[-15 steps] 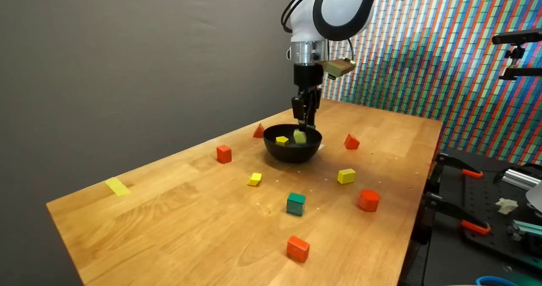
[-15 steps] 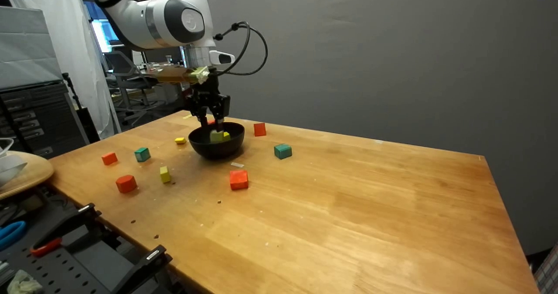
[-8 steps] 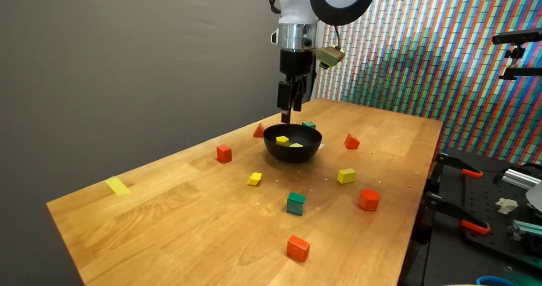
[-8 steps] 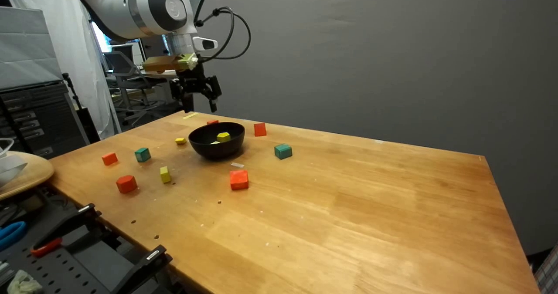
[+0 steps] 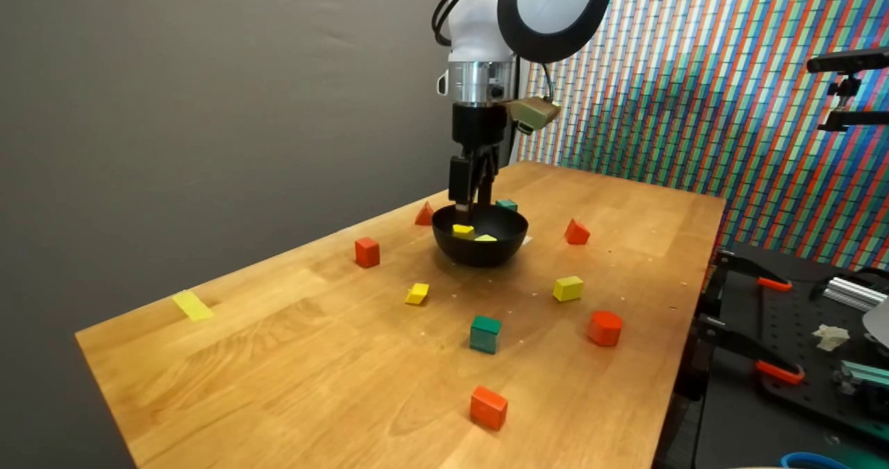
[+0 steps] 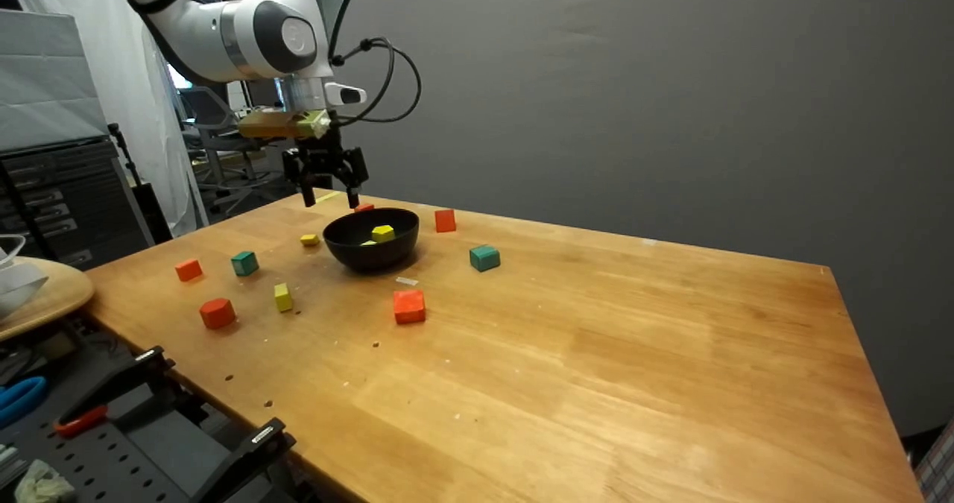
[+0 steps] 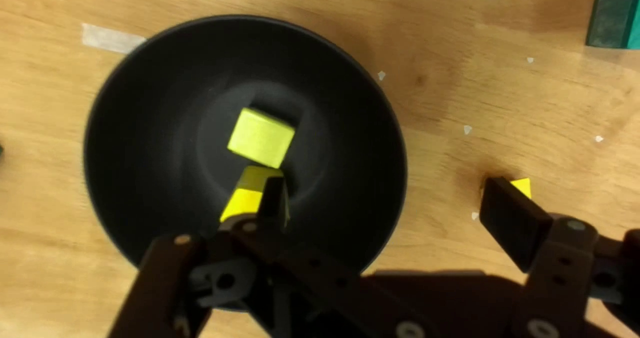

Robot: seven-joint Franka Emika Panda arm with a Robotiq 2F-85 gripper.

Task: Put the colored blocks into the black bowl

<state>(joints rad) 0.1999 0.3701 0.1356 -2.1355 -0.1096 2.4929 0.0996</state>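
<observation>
A grey wall (image 5: pixel 243 108) fills the background at left, a striped, many-coloured sheet (image 5: pixel 694 94) the right, with a wooden desk (image 5: pixel 312 358) before them.

The tool (image 6: pixel 332 202) is released, its jaws spread wide. In the wrist view the left finger (image 7: pixel 272 195) reaches over the black bowl (image 7: pixel 350 142) and covers part of a yellow block (image 7: pixel 242 202) inside; the right finger (image 7: pixel 515 223) stands past the rim. Whether either touches anything is hard to make out. A lime block (image 7: pixel 261 137) also lies in the bowl, close by the yellow one.

On the desk, left to right in an exterior view: a strip of tape (image 5: pixel 193 306), a red block (image 5: pixel 367 252), a slanted yellow block (image 5: pixel 417 294), a red triangle (image 5: pixel 424 215) near the bowl, a green block (image 5: pixel 485 335) and, nearer the front, an orange-red brick (image 5: pixel 489 408). A second green block (image 5: pixel 506 205) shows beyond the bowl, partly hidden by its rim. Further right come a red wedge (image 5: pixel 576 233), a dull yellow brick (image 5: pixel 568 288), a red six-sided block (image 5: pixel 605 328) and, off the desk's edge, two clamps (image 5: pixel 750 350).

A second ago the lime block was up at the fingertips; now it rests in the bowl, the jaws have parted, and in both exterior views the tool has moved left. The blocks on the desk have stayed put.
</observation>
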